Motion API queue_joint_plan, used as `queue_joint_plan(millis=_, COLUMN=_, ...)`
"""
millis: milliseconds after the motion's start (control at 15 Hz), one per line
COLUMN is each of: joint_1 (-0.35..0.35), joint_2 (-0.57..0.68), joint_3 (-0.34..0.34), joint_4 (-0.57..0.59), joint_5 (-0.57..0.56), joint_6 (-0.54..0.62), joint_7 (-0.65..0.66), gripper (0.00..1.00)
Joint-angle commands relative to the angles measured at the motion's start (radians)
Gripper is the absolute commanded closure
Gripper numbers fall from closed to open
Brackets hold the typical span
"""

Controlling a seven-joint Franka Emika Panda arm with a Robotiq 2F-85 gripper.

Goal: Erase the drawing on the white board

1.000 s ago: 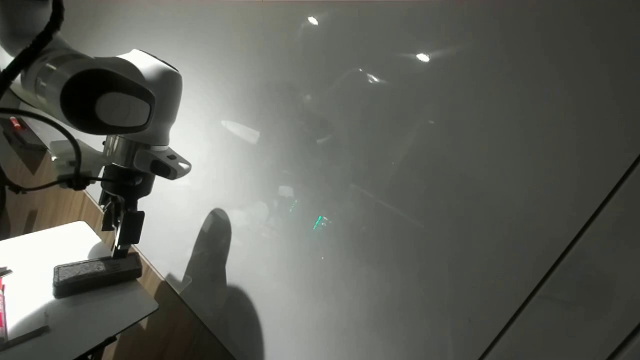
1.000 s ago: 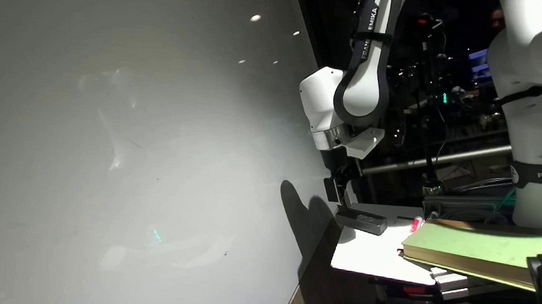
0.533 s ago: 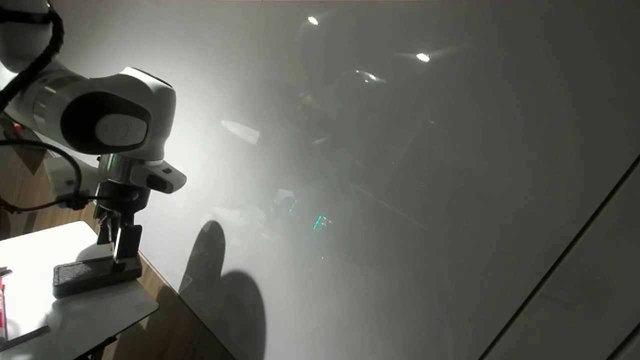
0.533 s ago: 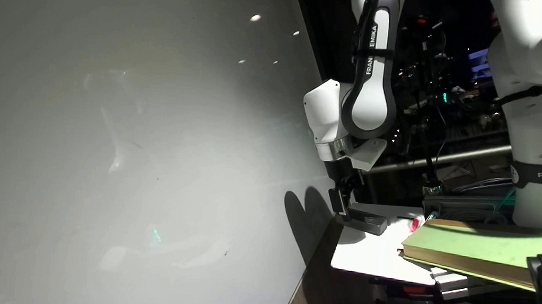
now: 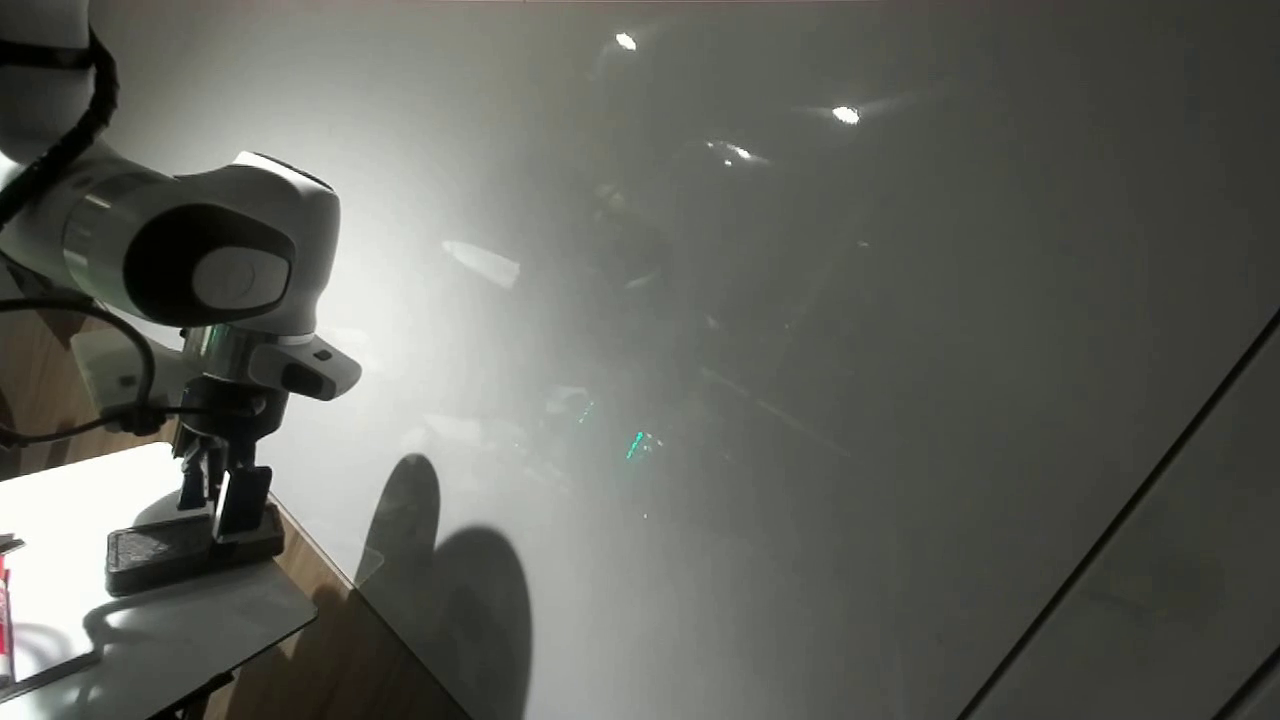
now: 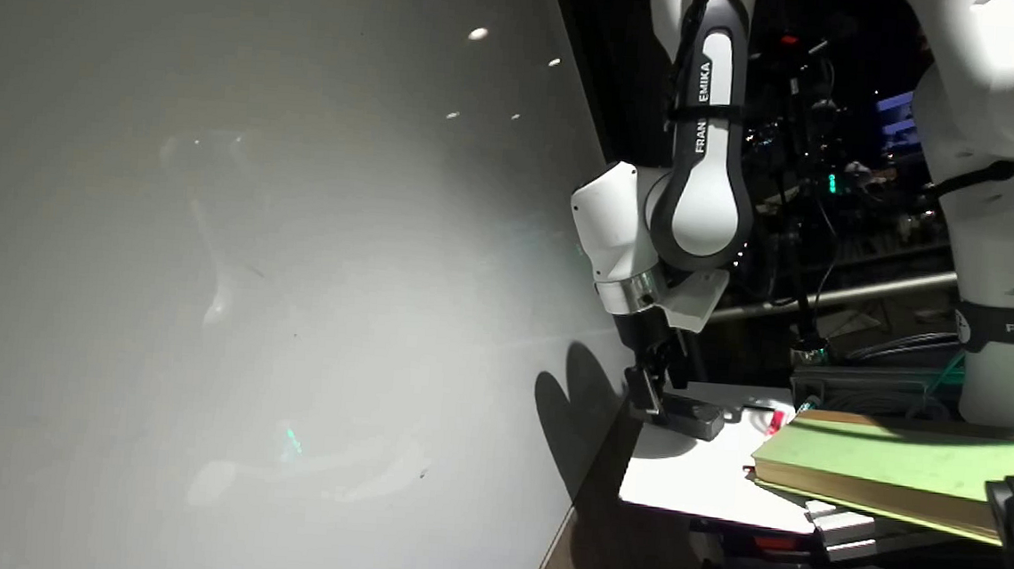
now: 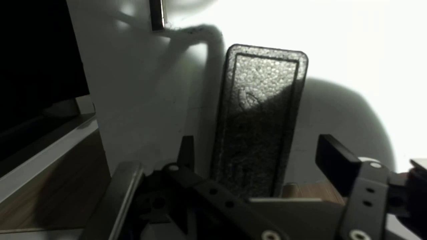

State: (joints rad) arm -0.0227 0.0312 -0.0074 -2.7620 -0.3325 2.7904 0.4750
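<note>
Astride eraser (image 7: pixel 261 115), parted pincer (image 7: pixel 259 151), gaps only wrist view shows

Rounded white arm (image 6: pixel 704 211), black cable (image 5: pixel 72 147), black screw-studded tool (image 7: pixel 260 154)

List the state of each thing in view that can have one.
Dark grey rectangular eraser: lying flat, not clasped
Black two-finger gripper: open
Thick green-covered book: closed
Large glossy grey-white board: unevenly lit; no drawing discernible
Small red item: too small to tell
</note>
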Motion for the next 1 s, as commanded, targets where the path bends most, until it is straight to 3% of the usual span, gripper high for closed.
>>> queue_joint_plan(millis=0, joint_1=0.008, joint_2=0.021, joint_3=-0.023, joint_4=0.000, joint_5=-0.033, joint_6=0.029, joint_7=0.026, gripper=0.41)
queue_joint_plan(millis=267, joint_1=0.017, joint_2=0.018, joint_3=-0.022, joint_4=0.001, joint_5=-0.017, joint_6=0.022, joint_7=0.017, gripper=0.69)
queue_joint_plan(millis=933, joint_1=0.115, joint_2=0.008, joint_3=0.036, joint_4=0.009, joint_5=-0.025, joint_6=0.015, joint_7=0.066, gripper=0.70)
